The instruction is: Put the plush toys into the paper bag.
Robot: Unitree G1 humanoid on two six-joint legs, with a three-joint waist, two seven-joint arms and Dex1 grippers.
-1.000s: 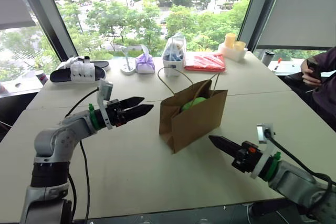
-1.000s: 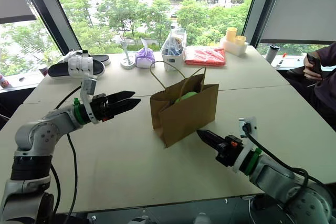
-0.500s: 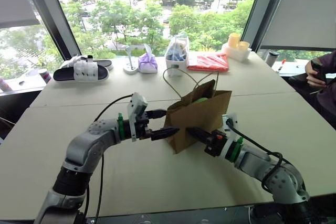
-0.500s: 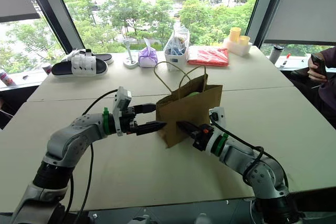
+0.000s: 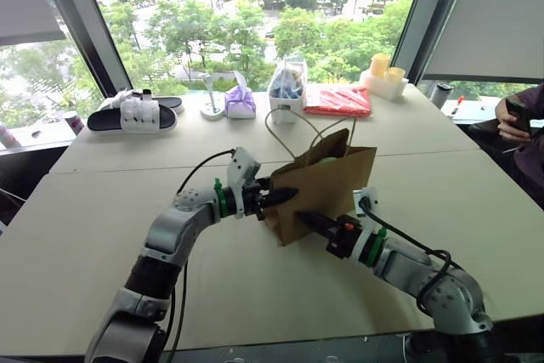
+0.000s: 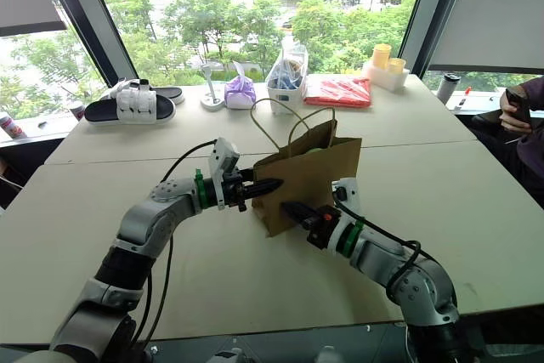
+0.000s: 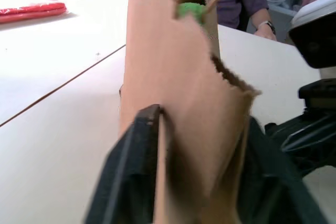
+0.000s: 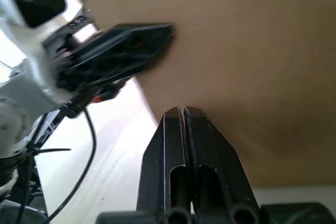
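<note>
— Left hand (image 5: 283, 196): what's it doing?
— You've got it level, its fingers pinching the near side edge of the paper bag (image 5: 327, 189).
— And your right hand (image 5: 304, 219)?
— Fingers pressed together, empty, tips against the bag's front face.
— Toys?
— You can see a green plush toy (image 7: 190, 10) inside the bag, upright mid-counter (image 5: 102, 227).

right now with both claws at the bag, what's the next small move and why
Probably lift the paper bag a little with the left claw to test the hold. Its fingers pinch the bag's side edge. The right claw is shut, tip against the front panel, only bracing. A green toy shows inside.
</note>
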